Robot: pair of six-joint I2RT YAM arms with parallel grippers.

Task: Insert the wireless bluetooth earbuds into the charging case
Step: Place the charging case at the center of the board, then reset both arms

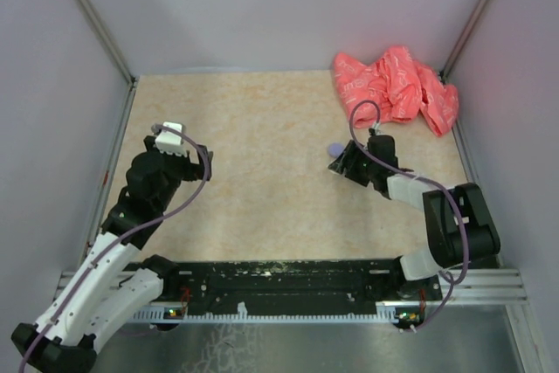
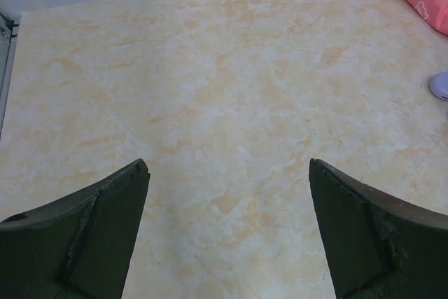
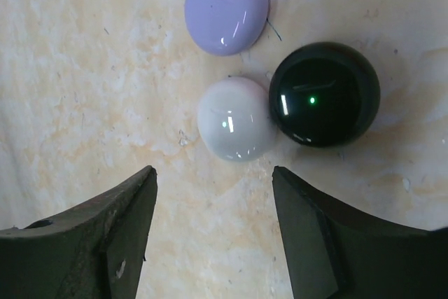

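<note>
Right gripper: jaws spread, empty, poised just above lavender case, white case and black case, just right of the bench's middle. All look closed. No earbuds visible anywhere. Left gripper: spread, empty, near left edge. Looks like insertion hasn't started.

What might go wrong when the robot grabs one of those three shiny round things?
The glossy white round case seems to touch the glossy black round case, and the glossy lavender round case lies close by. So the open right pincer may knock a neighbour aside while closing on one. Their smooth domed tops could also slip out of its grip.
</note>
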